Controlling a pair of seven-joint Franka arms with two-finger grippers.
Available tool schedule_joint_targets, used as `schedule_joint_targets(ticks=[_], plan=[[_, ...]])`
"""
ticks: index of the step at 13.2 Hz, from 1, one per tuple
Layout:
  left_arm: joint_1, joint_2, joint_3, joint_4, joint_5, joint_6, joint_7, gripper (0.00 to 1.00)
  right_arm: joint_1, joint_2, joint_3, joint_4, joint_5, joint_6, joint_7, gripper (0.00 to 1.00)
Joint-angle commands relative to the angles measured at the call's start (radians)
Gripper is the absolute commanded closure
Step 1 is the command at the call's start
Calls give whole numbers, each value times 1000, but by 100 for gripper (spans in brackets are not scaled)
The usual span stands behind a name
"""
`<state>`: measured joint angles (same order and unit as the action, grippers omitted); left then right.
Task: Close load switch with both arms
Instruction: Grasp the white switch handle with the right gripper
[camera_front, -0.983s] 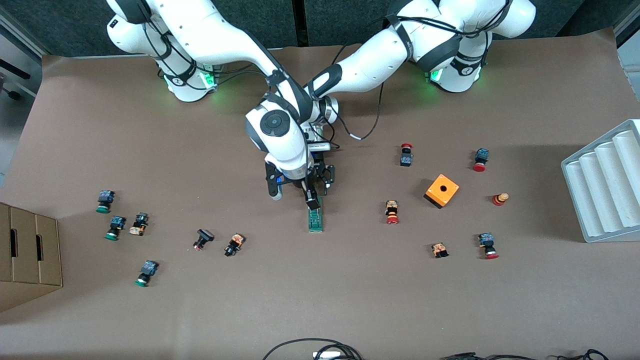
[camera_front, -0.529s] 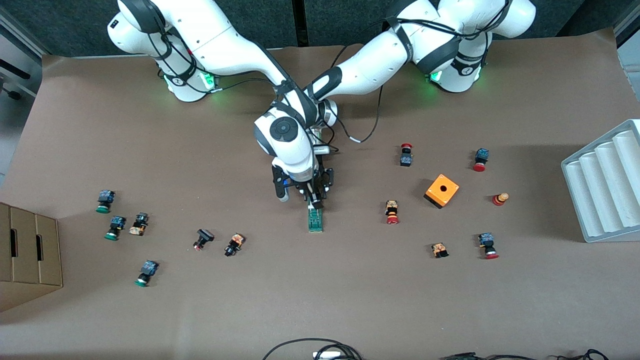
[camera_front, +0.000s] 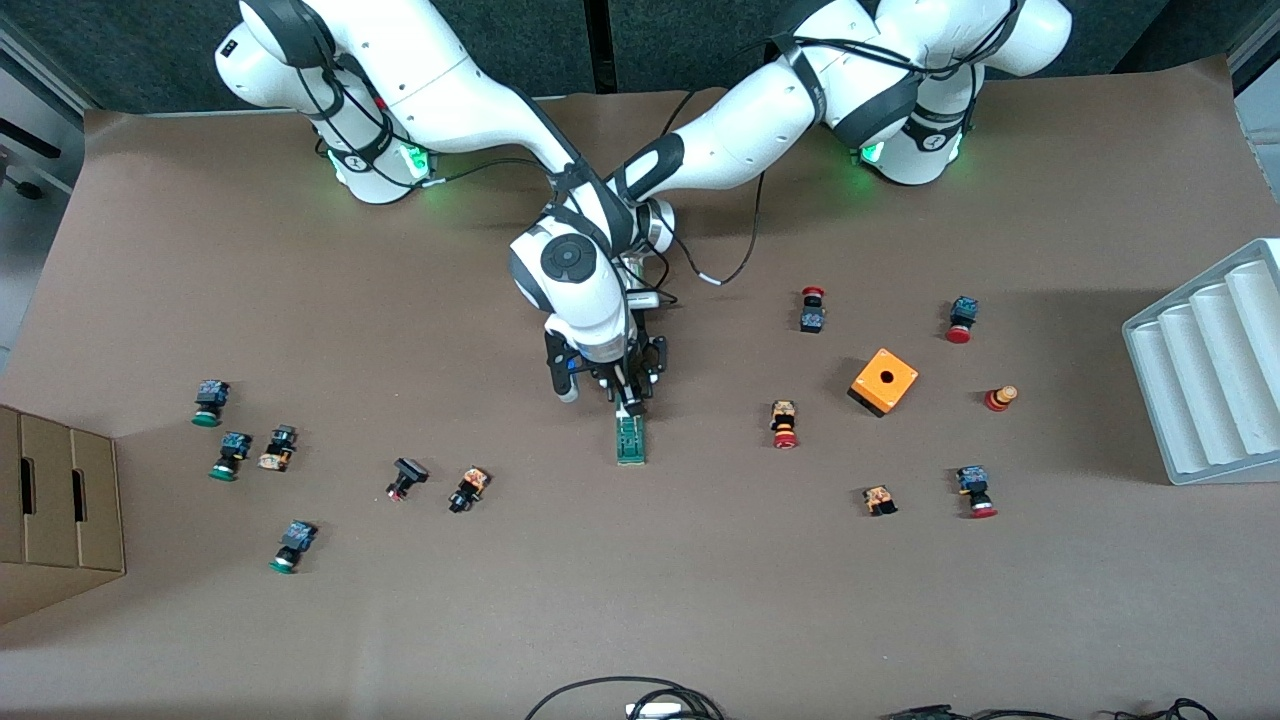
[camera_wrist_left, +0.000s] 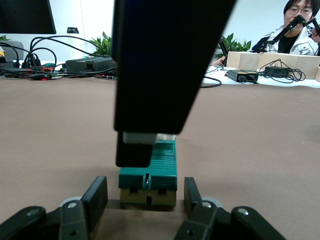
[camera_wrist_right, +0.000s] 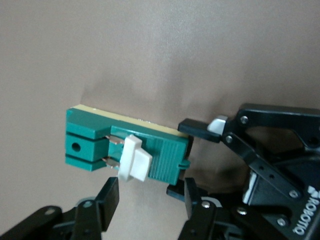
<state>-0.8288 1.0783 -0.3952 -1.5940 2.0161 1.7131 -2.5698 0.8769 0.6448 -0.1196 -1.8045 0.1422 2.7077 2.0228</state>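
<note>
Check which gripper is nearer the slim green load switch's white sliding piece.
Right: the right gripper hangs directly over the white sliding piece; the left gripper straddles the load switch's end.

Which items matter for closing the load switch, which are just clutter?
In play: load switch mid-table; left gripper, open, flanking one end; right gripper over its white slider.

Clutter: orange box, scattered push buttons, cardboard box, white tray.
</note>
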Motion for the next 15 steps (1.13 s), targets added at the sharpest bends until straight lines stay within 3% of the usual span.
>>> schedule_joint_targets(ticks=[1,13,15], plan=[[-3,37,7,32,7,19,-4,31,-1,7,-15,2,11,30,-1,38],[-3,35,7,29,7,19,-6,31,1,29,-26,8,7,67,-3,39],[-3,35,7,31,7,19,-6,31,-1,29,-28,13,8,66,-3,46]])
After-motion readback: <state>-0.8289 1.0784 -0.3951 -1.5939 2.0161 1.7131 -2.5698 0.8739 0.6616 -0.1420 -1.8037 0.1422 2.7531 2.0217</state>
